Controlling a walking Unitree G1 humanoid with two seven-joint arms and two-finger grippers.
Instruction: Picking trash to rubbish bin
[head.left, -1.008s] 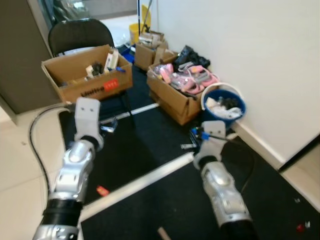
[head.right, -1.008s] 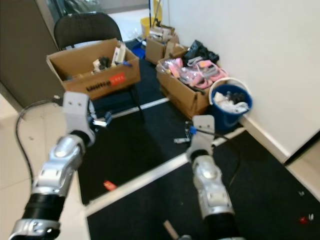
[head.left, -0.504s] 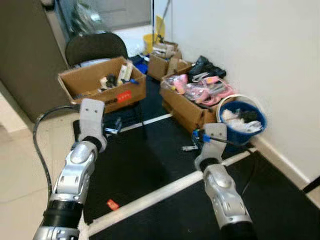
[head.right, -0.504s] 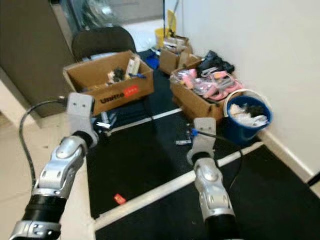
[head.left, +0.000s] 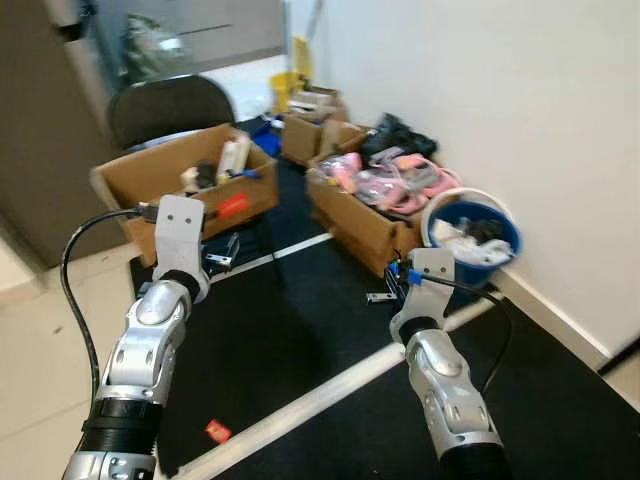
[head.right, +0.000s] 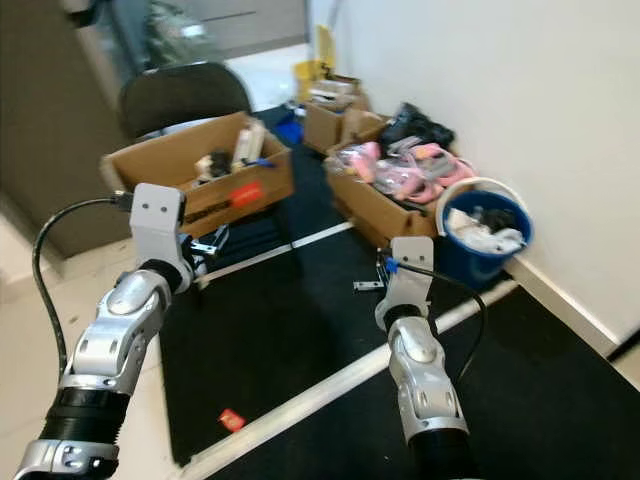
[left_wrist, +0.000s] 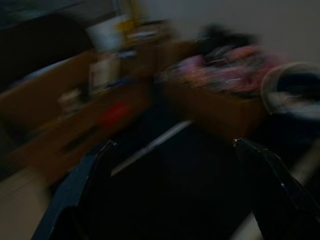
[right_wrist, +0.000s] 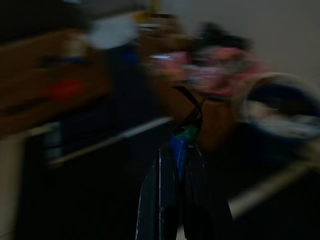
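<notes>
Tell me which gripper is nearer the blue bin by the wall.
Right. The right gripper is raised just short of the blue bin, on its near left; the left gripper is far across the black mat, by the chair.

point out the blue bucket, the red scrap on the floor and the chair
blue bucket (head.left: 505, 243), left eye view, on its blue outer wall
red scrap (head.left: 217, 431), left eye view, on its middle, lying on the black mat
chair (head.left: 165, 105), left eye view, on its black backrest
</notes>
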